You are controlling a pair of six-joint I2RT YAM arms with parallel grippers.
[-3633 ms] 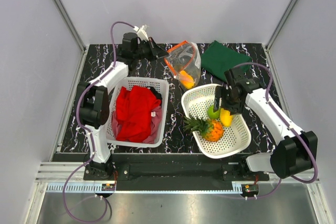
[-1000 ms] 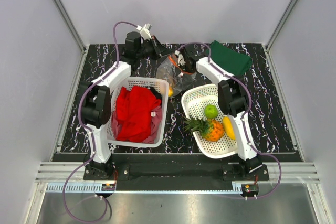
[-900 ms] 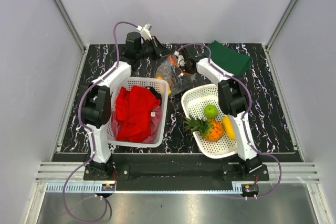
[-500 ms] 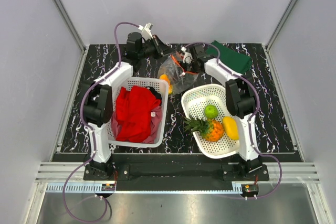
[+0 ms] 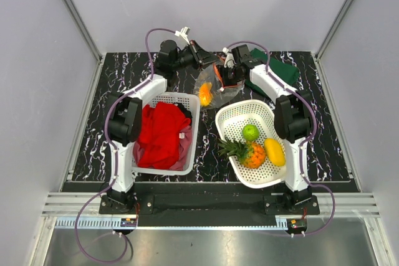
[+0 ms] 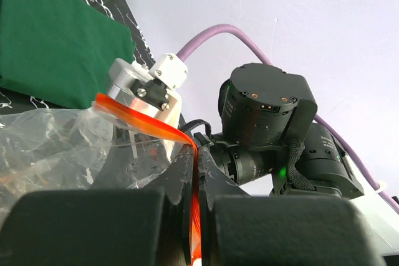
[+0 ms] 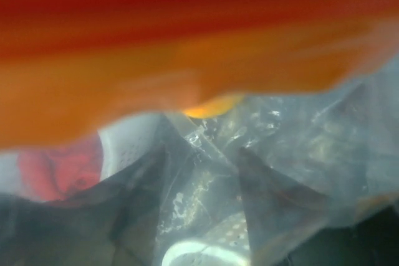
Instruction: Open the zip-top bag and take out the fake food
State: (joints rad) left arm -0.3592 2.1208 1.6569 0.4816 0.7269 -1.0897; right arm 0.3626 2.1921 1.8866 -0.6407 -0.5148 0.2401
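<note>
Plastic hung slack where the zip-top bag (image 5: 218, 84) was held up over the table's far side, one orange fake food piece (image 5: 204, 95) inside. The left gripper (image 6: 194, 216) was pinched tight on the zip strip (image 6: 156, 126). The right gripper (image 6: 142, 90) was part open at the strip's other end, likely to part the mouth. Below lay the black marbled table (image 5: 312, 116), ringed by pale walls (image 5: 206, 4).

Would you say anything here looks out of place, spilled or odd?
Nothing looks spilled. The zip-top bag hangs in the air between the left gripper and right gripper, and an orange piece sags at its lower edge; I cannot tell whether it is fully inside.
</note>
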